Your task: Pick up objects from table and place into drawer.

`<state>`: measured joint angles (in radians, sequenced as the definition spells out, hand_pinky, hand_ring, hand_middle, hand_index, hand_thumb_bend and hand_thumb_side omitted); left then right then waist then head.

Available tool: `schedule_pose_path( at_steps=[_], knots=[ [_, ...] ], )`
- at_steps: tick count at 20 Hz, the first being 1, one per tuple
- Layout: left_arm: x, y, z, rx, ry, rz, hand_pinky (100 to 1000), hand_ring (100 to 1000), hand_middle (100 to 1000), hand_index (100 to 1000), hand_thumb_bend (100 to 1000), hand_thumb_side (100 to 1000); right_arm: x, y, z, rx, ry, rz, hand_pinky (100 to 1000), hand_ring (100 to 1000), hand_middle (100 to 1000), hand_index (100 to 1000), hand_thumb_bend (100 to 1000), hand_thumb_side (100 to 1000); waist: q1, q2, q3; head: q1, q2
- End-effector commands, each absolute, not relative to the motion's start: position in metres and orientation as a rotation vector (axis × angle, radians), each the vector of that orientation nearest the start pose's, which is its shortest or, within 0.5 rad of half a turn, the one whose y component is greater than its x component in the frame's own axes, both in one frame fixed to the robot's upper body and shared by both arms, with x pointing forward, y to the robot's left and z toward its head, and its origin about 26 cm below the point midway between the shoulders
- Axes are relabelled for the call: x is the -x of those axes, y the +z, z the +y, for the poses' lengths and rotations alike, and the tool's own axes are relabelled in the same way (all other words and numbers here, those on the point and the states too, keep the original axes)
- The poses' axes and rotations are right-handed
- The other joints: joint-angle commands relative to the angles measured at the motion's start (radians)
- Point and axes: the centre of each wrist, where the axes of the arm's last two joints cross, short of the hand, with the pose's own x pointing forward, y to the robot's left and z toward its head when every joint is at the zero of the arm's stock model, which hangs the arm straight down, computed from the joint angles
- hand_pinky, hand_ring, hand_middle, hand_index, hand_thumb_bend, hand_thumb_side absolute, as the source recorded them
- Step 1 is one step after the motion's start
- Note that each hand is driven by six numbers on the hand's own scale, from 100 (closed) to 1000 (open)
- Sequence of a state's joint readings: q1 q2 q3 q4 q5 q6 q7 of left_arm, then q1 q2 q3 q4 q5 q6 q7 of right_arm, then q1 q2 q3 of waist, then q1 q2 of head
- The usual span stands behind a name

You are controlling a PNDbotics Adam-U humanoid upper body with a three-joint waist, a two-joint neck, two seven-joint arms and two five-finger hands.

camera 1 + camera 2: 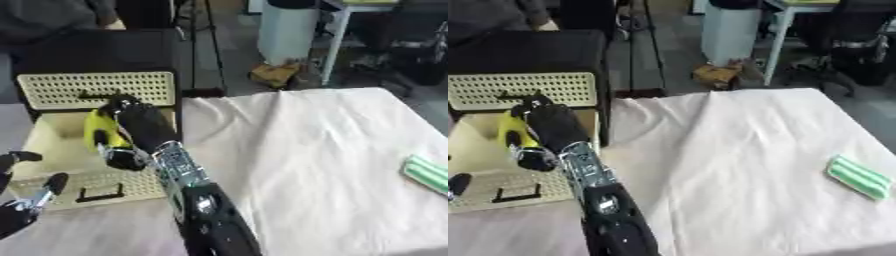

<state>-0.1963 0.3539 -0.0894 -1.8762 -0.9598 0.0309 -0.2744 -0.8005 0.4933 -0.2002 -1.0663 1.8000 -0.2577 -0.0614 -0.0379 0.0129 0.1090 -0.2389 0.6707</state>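
At the frame's left, the right hand curled around a yellow object over the open drawer. It looked rigid, light, perhaps slick; mid-body suited gripping. The left hand idled open, lower left.

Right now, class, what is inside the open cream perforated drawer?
Over the cream perforated drawer the right hand is curled round a yellow object. The arm covers part of the drawer's floor; nothing else shows.
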Motion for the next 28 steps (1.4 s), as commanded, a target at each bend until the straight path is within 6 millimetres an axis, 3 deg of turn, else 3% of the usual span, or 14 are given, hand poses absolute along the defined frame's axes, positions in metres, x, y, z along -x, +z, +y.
schedule_pose_path(
  at_steps=[1,4,7,13,17,22,28],
  knots=[
    [-0.303,0.148,0.262,-0.994,-1.194,-1.663,100,100,100,781,474,1000,-0.396,0.127,0.019,0.919,1.354,-1.927,918,966,908,819,100,386,0.008,-0.006,0.001,0.0,-0.012],
    [-0.303,0.148,0.262,-0.994,-1.194,-1.663,100,100,100,780,474,1000,-0.397,0.129,0.016,0.949,1.332,-1.926,935,974,915,827,100,384,0.008,-0.007,0.0,0.001,-0.013],
    [-0.303,0.148,0.262,-0.993,-1.194,-1.662,100,100,100,780,475,1000,-0.398,0.134,0.014,0.968,1.286,-1.96,894,941,883,824,100,400,0.008,-0.008,-0.001,0.0,-0.013],
    [-0.303,0.146,0.264,-0.989,-1.193,-1.654,100,100,100,767,473,1000,-0.424,0.169,-0.009,0.984,1.169,-2.173,805,877,844,817,100,373,0.005,-0.014,-0.002,-0.001,-0.015],
    [-0.303,0.145,0.266,-0.993,-1.197,-1.645,100,100,115,755,474,1000,-0.457,0.186,-0.047,1.02,1.204,-2.241,787,857,853,819,100,342,-0.004,-0.02,0.001,0.005,-0.016],
    [-0.302,0.145,0.27,-1.005,-1.202,-1.633,100,100,183,742,477,1000,-0.492,0.193,-0.112,1.142,1.295,-2.174,777,843,868,826,100,325,-0.016,-0.027,-0.003,0.014,-0.017],
    [-0.3,0.143,0.277,-1.026,-1.213,-1.597,100,147,299,706,478,1000,-0.508,0.188,-0.199,1.287,1.261,-2.033,778,847,867,830,100,326,-0.031,-0.035,-0.023,0.028,-0.004]
  ],
)
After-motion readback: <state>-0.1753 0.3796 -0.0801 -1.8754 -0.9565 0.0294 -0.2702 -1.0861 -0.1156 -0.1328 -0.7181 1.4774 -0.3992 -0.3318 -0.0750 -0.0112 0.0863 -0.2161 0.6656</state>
